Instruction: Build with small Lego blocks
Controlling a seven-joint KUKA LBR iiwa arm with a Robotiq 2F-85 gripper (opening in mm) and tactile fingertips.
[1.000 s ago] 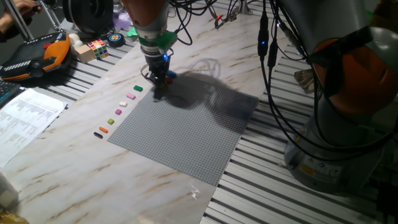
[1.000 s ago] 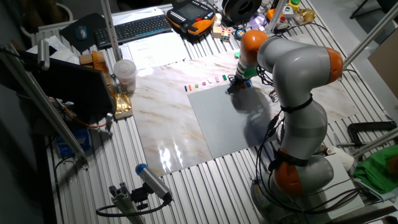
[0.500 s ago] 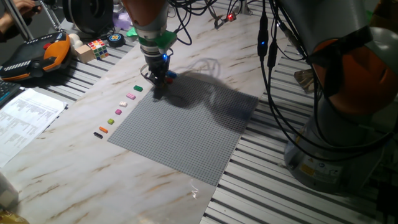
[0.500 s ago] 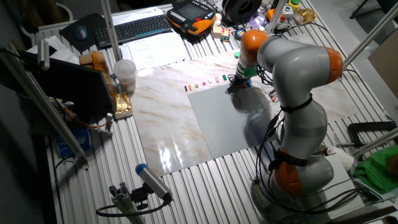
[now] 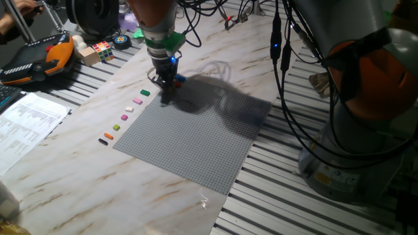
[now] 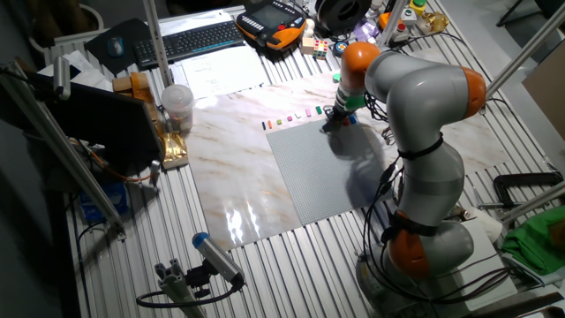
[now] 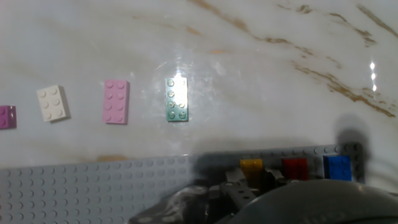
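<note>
My gripper (image 5: 166,96) stands fingers-down at the far left corner of the grey baseplate (image 5: 196,137). In the hand view its dark fingertips (image 7: 239,186) are blurred, right by a yellow brick (image 7: 252,166). That brick sits in a row with a red brick (image 7: 294,168) and a blue brick (image 7: 337,168) on the baseplate (image 7: 93,186) edge. Whether the jaws grip the yellow brick is unclear. Loose on the marble lie a green brick (image 7: 176,99), pink brick (image 7: 116,101), white brick (image 7: 51,102) and purple brick (image 7: 6,117). The line of loose bricks (image 5: 124,117) runs along the plate's left side, ending in an orange brick (image 5: 108,136) and a black one (image 5: 102,141).
A Rubik's cube (image 5: 101,49) and an orange teach pendant (image 5: 39,59) lie at the back left, with a printed sheet (image 5: 26,121) nearer. Black cables (image 5: 287,78) hang on the right by the arm's base (image 5: 353,150). A keyboard (image 6: 190,40) and a cup (image 6: 177,102) stand beyond the marble.
</note>
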